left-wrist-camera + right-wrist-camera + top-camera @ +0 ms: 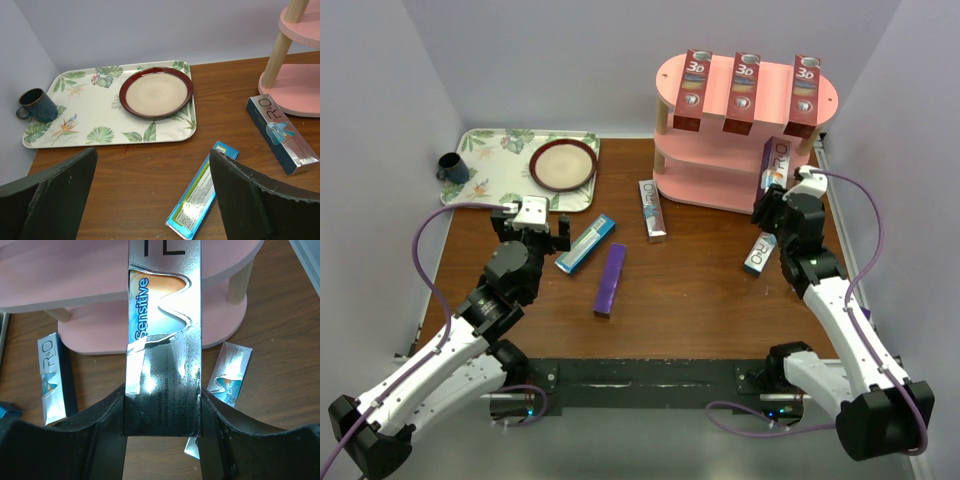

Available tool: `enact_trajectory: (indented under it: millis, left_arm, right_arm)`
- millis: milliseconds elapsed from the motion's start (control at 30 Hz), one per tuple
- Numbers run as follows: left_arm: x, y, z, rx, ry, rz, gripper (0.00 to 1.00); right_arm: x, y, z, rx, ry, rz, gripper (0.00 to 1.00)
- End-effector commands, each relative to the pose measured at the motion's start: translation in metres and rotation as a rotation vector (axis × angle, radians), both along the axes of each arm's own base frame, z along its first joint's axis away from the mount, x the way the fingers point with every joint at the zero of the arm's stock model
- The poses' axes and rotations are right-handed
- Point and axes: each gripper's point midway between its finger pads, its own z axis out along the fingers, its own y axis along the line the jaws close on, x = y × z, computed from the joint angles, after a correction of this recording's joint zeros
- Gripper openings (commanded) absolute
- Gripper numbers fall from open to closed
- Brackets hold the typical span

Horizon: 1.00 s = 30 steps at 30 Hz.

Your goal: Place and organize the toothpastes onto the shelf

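The pink shelf (715,185) stands at the back right, with three red toothpastes (744,92) lying on its top board. My right gripper (162,415) is shut on a silver "Sensitive" toothpaste (164,315), held up against the shelf's right end (775,165). Another silver carton (759,253) lies on the table just below that gripper. A third silver carton (652,209), a teal one (585,243) and a purple one (610,279) lie mid-table. My left gripper (152,200) hangs open over the wood, and the teal carton (202,192) lies beside its right finger.
A floral tray (495,165) sits at the back left, carrying a red-rimmed plate (563,165) and a dark blue mug (452,167). Pale walls close in the table on three sides. The shelf's wooden post (277,55) stands near the silver carton (281,133).
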Motion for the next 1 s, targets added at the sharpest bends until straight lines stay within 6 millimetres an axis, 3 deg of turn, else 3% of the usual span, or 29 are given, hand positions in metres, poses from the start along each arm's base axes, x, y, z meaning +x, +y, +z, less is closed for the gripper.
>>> enact_trajectory:
  millis: [0,233,967]
  left_arm:
    - [0.0,0.0,0.007,-0.04,-0.026,0.0,1.0]
    - [0.0,-0.001,0.007,-0.038,-0.026,-0.005,1.0]
    - [0.0,-0.002,0.007,-0.041,-0.027,-0.012,1.0]
  right_arm:
    - [0.021,0.0,0.047,-0.002,-0.131,0.035,0.37]
    - [0.03,-0.014,0.053,-0.146,-0.115,0.016,0.4]
    - [0.061,-0.03,0.053,-0.201,-0.17,-0.084,0.5]
